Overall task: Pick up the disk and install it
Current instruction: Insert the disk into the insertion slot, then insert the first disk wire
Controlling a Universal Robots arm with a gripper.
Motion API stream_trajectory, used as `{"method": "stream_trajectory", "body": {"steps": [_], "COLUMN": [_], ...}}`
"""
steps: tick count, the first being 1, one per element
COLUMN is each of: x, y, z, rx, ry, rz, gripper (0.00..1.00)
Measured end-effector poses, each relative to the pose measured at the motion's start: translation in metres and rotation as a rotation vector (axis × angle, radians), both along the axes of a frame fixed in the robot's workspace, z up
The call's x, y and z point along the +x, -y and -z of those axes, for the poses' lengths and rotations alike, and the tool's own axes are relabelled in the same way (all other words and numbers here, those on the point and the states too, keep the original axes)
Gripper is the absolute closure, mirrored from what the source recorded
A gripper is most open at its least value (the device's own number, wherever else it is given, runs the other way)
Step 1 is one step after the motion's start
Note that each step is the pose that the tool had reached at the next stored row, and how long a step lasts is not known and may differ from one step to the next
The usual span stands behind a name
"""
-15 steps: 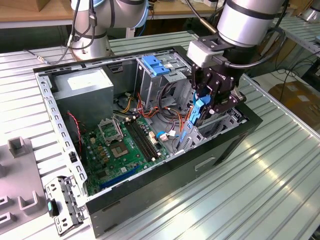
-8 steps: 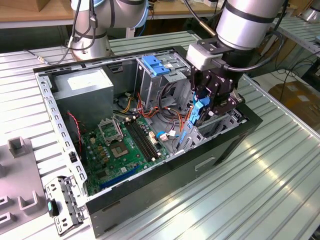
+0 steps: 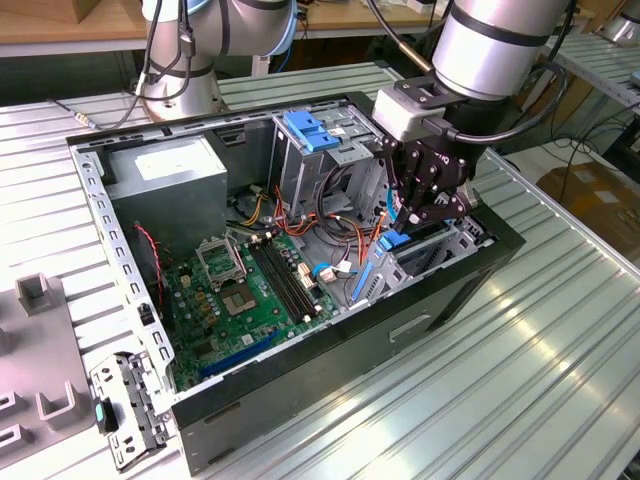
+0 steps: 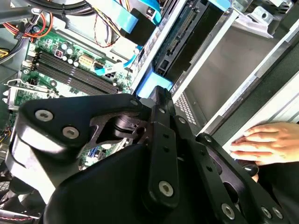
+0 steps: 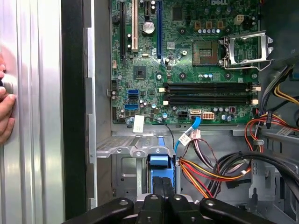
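A ribbed aluminium table (image 3: 560, 340) carries a black open-sided computer case (image 3: 330, 370), and the silver-grey robot arm (image 3: 500, 40) reaches down over the case's end at the exterior view's right. A green circuit board (image 5: 187, 70) with black memory slots covers the case floor. Beside it stands a silver sheet-metal drive bay (image 5: 126, 149). The disk (image 5: 161, 163), a dark grey flat drive in a bright blue plastic frame, sits down in this bay, with the board on one side and the case's black outer wall on the other; its dark body (image 4: 187, 42) shows in the second wrist view. The black gripper (image 5: 162, 183) has its fingers drawn narrow, clamped on the near edge of the blue frame. A person's hand (image 4: 264, 142) lies on the table just outside the case wall. A bundle of orange, red and yellow wires (image 5: 210, 172) runs next to the bay
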State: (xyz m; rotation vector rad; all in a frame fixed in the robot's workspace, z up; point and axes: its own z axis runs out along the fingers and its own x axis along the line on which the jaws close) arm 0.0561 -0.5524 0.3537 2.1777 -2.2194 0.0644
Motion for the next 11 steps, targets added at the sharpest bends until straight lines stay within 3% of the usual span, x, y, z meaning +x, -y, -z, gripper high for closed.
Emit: {"method": "stream_trajectory", "body": {"steps": [11], "x": [0.0], "y": [0.0], "z": [0.0003], "rx": [0.0], "ry": [0.0], "rz": [0.0], "gripper": [0.89]}}
